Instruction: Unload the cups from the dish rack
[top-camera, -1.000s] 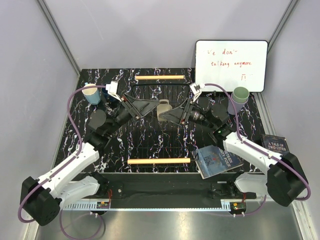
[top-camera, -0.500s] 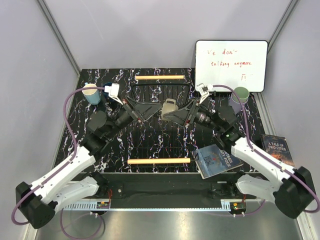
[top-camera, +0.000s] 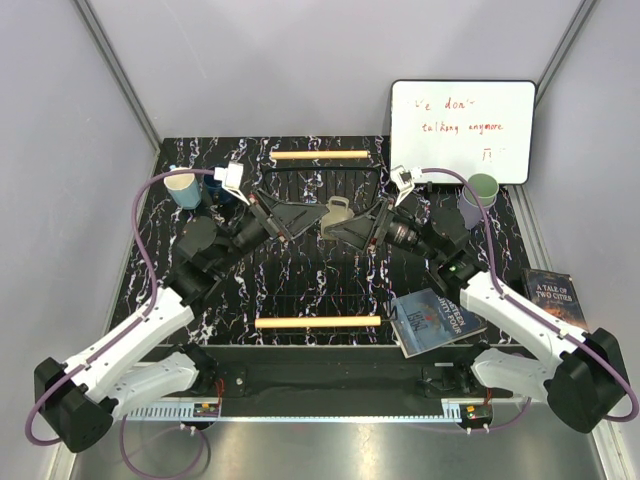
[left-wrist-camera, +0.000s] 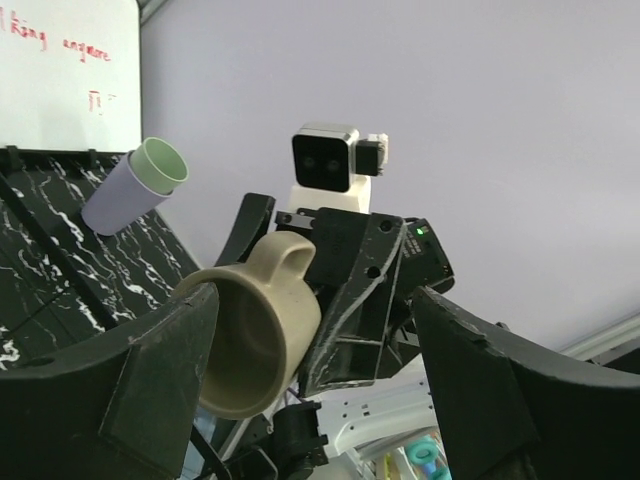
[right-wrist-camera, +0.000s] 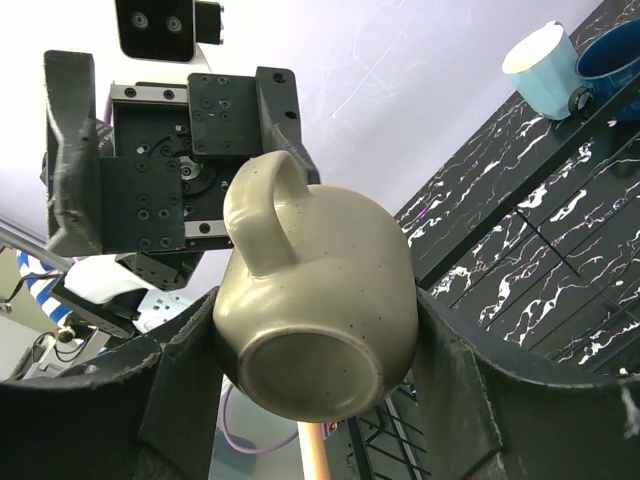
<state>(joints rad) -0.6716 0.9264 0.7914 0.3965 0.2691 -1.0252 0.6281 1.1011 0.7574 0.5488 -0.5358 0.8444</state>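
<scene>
My right gripper (top-camera: 338, 228) (right-wrist-camera: 315, 345) is shut on the beige handled mug (top-camera: 336, 211) (right-wrist-camera: 320, 300) and holds it tilted above the dish rack (top-camera: 318, 322), handle up. My left gripper (top-camera: 303, 216) (left-wrist-camera: 315, 310) is open, facing the mug's mouth (left-wrist-camera: 250, 340). The rim is next to its left finger (left-wrist-camera: 150, 380). The light blue mug (top-camera: 183, 188) (right-wrist-camera: 545, 65) and the dark navy mug (right-wrist-camera: 612, 55) stand at the rack's far left. The pale green tumbler (top-camera: 482, 187) (left-wrist-camera: 160, 164) sits in the lavender tumbler (top-camera: 466, 211) (left-wrist-camera: 115, 200) at the far right.
A whiteboard (top-camera: 462, 130) with red writing leans at the back right. One book (top-camera: 432, 320) lies by the rack's near right corner, another (top-camera: 550, 288) at the table's right edge. The rack's far wooden handle (top-camera: 320, 155) is behind the grippers.
The right gripper has kept hold of the beige mug and turned it slightly. The left gripper has opened wider.
</scene>
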